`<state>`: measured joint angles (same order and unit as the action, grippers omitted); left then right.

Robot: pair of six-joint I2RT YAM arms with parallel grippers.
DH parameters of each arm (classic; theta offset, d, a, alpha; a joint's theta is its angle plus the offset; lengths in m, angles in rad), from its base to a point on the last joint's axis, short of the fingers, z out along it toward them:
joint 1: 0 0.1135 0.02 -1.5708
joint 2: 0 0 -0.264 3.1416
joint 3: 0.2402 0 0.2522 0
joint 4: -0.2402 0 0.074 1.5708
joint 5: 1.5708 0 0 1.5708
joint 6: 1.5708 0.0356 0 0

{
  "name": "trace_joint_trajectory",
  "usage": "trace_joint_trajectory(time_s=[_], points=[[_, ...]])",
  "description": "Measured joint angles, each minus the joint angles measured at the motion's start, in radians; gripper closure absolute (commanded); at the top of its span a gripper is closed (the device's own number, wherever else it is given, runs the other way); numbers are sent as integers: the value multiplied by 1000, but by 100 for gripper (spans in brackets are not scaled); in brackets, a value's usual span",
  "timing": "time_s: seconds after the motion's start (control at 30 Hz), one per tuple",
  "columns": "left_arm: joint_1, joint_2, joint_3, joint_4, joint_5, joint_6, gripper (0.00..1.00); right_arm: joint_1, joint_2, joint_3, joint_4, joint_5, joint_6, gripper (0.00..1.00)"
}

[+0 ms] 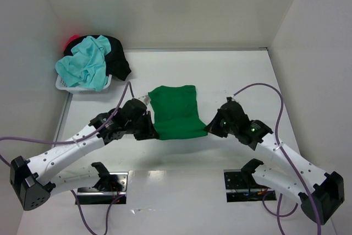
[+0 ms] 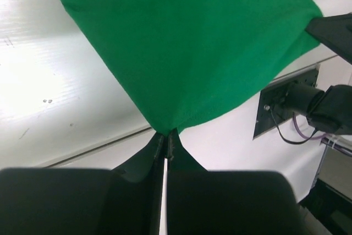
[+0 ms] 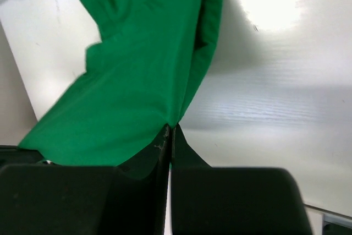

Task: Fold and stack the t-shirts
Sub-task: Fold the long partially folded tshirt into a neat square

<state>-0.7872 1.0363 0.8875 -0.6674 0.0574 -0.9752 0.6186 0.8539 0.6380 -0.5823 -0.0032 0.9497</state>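
A bright green t-shirt (image 1: 176,113) hangs stretched over the middle of the table between both arms. My left gripper (image 1: 154,134) is shut on its near left corner; in the left wrist view the cloth (image 2: 181,48) runs into the closed tips (image 2: 165,134). My right gripper (image 1: 208,129) is shut on the near right corner, where the green cloth (image 3: 132,81) meets its closed tips (image 3: 170,129). More t-shirts lie heaped at the back left: a light turquoise one (image 1: 85,65), a black one (image 1: 117,61) and a red/pink one (image 1: 72,41).
The heap sits in a small white basket (image 1: 67,85) by the left wall. White walls close in the table on the left, back and right. Two black mounting plates (image 1: 103,181) (image 1: 246,183) lie near the front edge. Purple cables loop off both arms.
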Motion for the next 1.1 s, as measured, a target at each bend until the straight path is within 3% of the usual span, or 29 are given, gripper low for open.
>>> trace_joint_trajectory(time_s=[0.2, 0.47, 0.73, 1.1], points=[[17, 19, 63, -23, -49, 5, 100, -1, 106, 136, 8, 29, -24, 100], [198, 158, 146, 5, -48, 89, 100, -93, 287, 251, 53, 23, -106, 100], [368, 327, 211, 75, 65, 216, 100, -149, 458, 382, 127, 6, -176, 100], [458, 535, 296, 128, 127, 318, 100, -198, 760, 557, 216, -16, -231, 100]])
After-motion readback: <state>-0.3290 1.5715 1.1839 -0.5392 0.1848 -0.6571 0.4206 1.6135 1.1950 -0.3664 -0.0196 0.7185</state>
